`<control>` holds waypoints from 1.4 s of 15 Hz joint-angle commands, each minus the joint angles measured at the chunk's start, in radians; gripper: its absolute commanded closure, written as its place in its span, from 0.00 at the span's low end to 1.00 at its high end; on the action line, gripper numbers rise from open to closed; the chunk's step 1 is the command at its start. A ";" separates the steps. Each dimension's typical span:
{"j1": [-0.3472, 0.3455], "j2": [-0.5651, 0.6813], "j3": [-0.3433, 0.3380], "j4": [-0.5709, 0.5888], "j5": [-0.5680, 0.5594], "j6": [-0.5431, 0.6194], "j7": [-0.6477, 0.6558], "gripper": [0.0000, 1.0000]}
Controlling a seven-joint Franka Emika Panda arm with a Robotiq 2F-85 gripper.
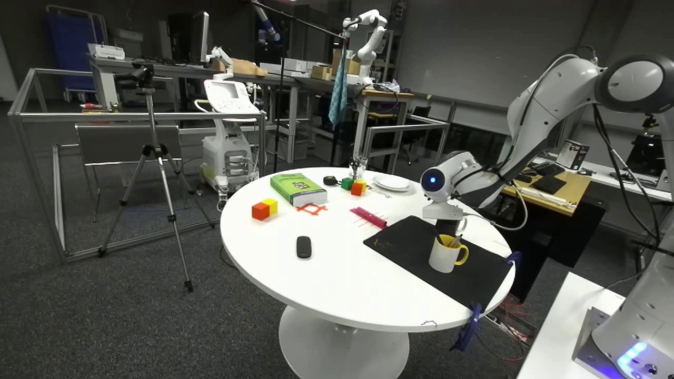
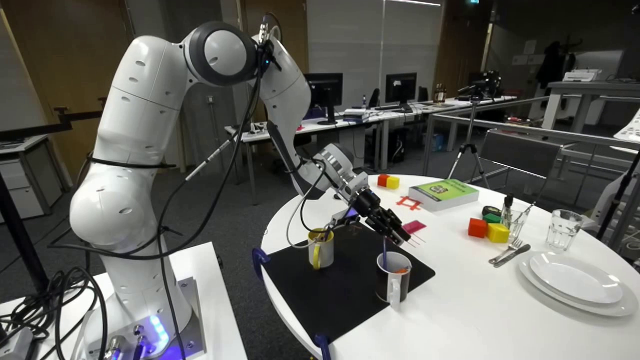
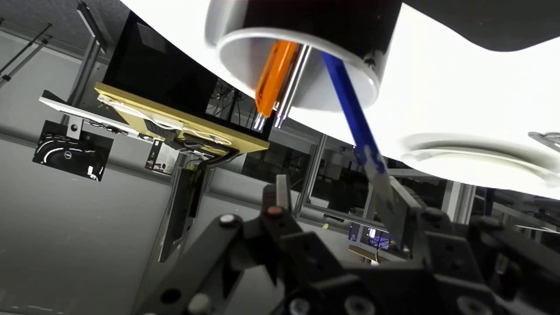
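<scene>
Monitors (image 2: 401, 89) and a tripod (image 1: 154, 150) stand in the lab beyond the round white table (image 1: 316, 279) I am working over. My gripper (image 3: 339, 186) is spread wide: in the wrist view its two fingers (image 3: 283, 194) stand well apart, with the upper end of a blue pen (image 3: 348, 100) beside the one on that picture's right; whether they touch, I cannot tell. The pen leans out of a dark mug (image 2: 384, 284) with a white handle, set at the edge of a black mat (image 2: 325, 300). The wrist view also gives me a silver rod (image 3: 295, 78) beside an orange tool (image 3: 276, 76) inside that mug, where an exterior view offers just an orange patch (image 2: 401, 270). A white mug (image 1: 441, 259) with a yellow handle, outside the wrist view, stands on the mat in both exterior views. In an exterior view I cannot make out the fingers behind the white block (image 1: 441, 211) above the mugs. Both exterior views show me the green book (image 1: 297, 185); the stacked plates (image 3: 488, 167) reach into all three.
</scene>
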 commanded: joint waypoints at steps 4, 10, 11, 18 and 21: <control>-0.016 -0.111 0.024 -0.067 0.058 0.029 -0.050 0.00; -0.011 -0.303 0.035 -0.178 0.084 0.065 -0.033 0.00; -0.010 -0.333 0.038 -0.196 0.095 0.080 -0.039 0.00; 0.003 -0.497 0.049 -0.349 0.253 0.348 -0.196 0.00; 0.018 -0.538 0.052 -0.408 0.324 0.415 -0.286 0.00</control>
